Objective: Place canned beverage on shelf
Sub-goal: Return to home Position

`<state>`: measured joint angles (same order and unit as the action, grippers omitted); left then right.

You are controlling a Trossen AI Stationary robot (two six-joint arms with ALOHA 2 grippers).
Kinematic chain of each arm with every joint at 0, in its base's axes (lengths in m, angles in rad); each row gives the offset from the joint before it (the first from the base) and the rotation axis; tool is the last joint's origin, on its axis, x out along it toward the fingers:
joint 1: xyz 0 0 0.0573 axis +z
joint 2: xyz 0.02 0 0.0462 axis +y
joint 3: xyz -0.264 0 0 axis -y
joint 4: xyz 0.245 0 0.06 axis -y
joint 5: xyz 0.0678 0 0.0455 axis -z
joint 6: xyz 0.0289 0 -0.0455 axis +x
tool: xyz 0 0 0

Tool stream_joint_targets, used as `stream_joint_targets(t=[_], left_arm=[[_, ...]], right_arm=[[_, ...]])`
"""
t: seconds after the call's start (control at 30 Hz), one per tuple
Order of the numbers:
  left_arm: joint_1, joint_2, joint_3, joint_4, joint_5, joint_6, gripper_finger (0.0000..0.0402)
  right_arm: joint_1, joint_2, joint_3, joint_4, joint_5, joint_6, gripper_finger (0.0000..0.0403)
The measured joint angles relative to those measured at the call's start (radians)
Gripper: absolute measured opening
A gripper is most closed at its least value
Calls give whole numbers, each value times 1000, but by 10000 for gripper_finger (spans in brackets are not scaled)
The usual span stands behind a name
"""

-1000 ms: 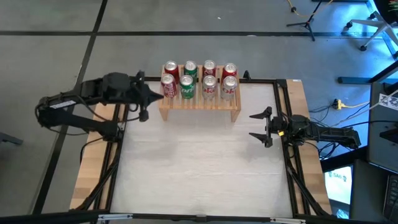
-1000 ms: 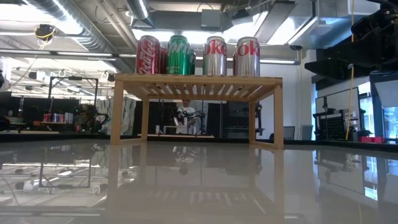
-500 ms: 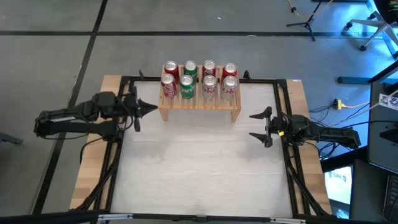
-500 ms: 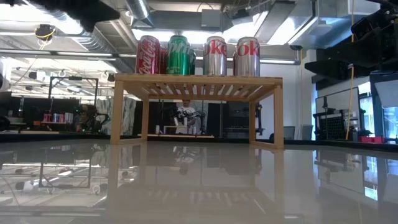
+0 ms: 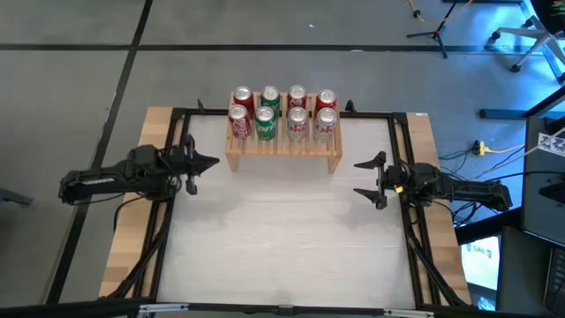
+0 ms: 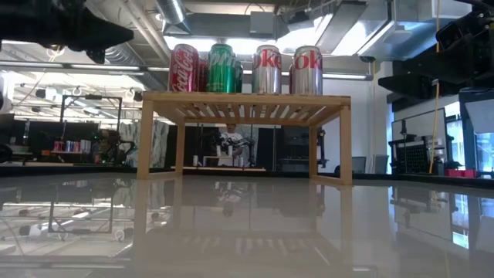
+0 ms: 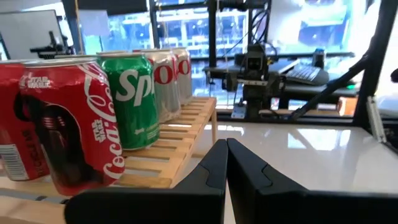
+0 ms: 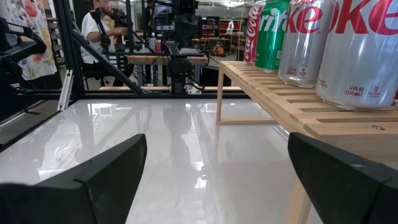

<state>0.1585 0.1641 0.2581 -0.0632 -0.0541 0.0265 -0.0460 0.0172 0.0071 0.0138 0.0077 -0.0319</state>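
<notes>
Eight cans (image 5: 297, 124) stand upright in two rows of four on the shelf (image 5: 282, 155), at the far edge of the table (image 5: 282, 247). The left gripper (image 5: 214, 162), fingers pressed together and empty, hovers just beside the shelf's left end. The right gripper (image 5: 357, 177), fingers spread, waits near its right end.

**Blind spots on my screens**

In my low view the near cans (image 6: 222, 69) mostly cover the row behind them on the shelf (image 6: 245, 99), and the left arm (image 6: 69, 31) is cropped by the top edge. The right wrist view cuts off the closest silver can (image 8: 367, 50). From above, the print on the cans is too small for me to read.
</notes>
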Motion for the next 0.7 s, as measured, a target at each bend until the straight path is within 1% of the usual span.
stream_joint_targets(t=[0.17, 0.3, 0.57, 0.7], left_arm=[[0, -103, -39, -1, 48, -16, 0], [0, -164, -65, 0, 50, -27, 0], [0, -162, -108, -8, 47, -53, 0], [0, -162, -131, 26, 53, -73, 0]], right_arm=[[0, 0, 0, 0, 0, 0, 386], [0, 0, 0, 0, 0, 0, 386], [0, 0, 0, 0, 0, 0, 386], [0, 0, 0, 0, 0, 0, 386]])
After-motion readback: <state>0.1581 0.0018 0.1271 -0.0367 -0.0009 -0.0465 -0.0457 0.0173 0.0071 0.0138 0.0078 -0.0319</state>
